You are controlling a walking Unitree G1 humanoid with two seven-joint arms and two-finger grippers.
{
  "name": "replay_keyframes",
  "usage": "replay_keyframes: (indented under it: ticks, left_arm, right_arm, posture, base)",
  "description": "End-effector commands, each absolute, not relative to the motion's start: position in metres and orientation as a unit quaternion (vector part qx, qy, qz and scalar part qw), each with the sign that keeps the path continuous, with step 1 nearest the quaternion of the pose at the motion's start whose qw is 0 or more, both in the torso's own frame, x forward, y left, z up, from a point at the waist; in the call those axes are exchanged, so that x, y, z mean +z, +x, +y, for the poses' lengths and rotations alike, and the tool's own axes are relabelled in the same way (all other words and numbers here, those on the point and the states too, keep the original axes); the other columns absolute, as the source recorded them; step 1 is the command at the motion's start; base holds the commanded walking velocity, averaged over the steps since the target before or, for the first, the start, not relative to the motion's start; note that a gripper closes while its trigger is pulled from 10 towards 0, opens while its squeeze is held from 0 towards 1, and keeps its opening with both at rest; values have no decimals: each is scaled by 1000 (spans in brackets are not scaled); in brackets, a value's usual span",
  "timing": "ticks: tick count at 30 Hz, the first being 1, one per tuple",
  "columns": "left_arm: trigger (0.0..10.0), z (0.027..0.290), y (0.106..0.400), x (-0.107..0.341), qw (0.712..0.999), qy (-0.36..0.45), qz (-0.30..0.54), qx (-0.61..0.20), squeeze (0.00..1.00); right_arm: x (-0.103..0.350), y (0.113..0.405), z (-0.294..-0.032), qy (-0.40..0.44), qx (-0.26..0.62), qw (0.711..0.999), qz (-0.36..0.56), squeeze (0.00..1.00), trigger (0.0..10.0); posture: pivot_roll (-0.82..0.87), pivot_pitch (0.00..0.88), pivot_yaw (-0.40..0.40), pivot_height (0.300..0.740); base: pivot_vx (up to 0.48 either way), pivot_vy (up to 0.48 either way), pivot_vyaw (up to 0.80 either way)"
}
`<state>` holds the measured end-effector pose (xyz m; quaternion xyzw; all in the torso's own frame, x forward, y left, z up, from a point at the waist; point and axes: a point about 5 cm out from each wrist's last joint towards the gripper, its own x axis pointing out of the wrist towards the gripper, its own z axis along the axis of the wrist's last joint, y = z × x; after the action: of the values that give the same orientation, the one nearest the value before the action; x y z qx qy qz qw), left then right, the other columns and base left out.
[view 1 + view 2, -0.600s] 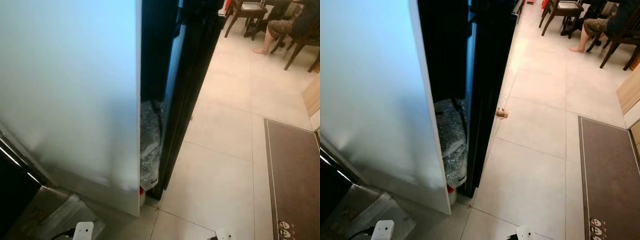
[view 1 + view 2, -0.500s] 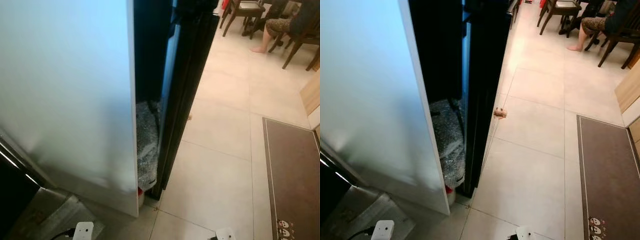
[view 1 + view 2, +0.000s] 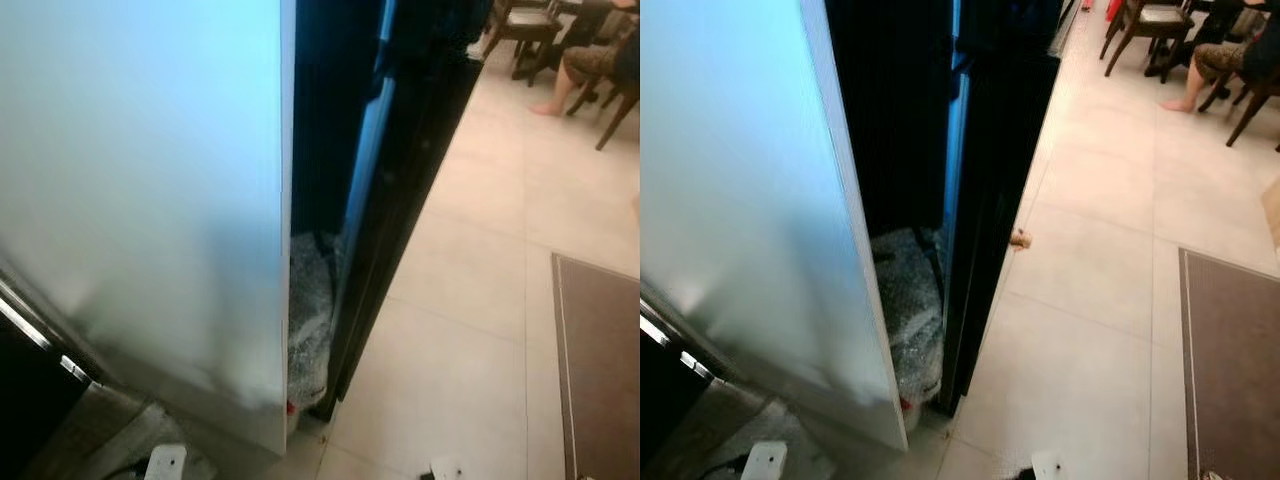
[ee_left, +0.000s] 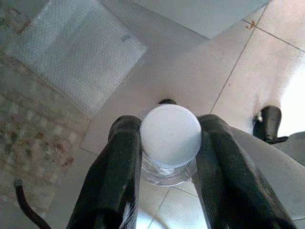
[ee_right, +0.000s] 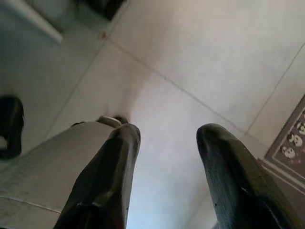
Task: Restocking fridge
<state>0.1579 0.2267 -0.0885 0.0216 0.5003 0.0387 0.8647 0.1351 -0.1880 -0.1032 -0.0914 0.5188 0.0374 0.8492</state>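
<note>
One bottle (image 4: 170, 143) clamped by left gripper (image 4: 167, 157) for stocking; right gripper (image 5: 167, 143) spread, empty; fridge door (image 3: 150, 200) ajar, 11 o'clock.

- Head cameras look down, close on the white fridge door (image 3: 150, 200); both share the tiled floor (image 3: 1090, 330).
- Wrist cameras aim along their fingers (image 5: 107, 181) at that floor.

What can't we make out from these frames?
- Fridge interior: eye views, hidden behind the white door and lost in the dark gap.
- Bubble-wrapped bundle: contents wrapped from sight, partly behind the door edge.
- Bottle in the left gripper: left wrist view, the white cap hides body and label.
- Seated person: cut off by the frame edge.
- Small brown thing on the floor: too small to identify.
</note>
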Motion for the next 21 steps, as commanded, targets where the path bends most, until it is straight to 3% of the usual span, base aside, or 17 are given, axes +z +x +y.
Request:
replay_keyframes:
  ticks: [1,14,21]
  left_arm:
    - [10000,223,157,-90,864,23,503,32,0]
    - [10000,223,158,-89,863,28,504,32,0]
    - [10000,224,158,-89,863,27,504,34,0]
  right_arm:
    - [-105,128,-193,-90,30,845,527,0,10000]
    - [-105,128,-194,-87,22,845,527,0,10000]
    - [-104,125,-195,-15,-80,864,498,0,10000]
  posture:
    - [44,42,-66,740]
    - [43,59,-68,740]
    - [35,67,-66,740]
  base:
    - [289,0,0]
    - [19,0,0]
    - [0,0,0]
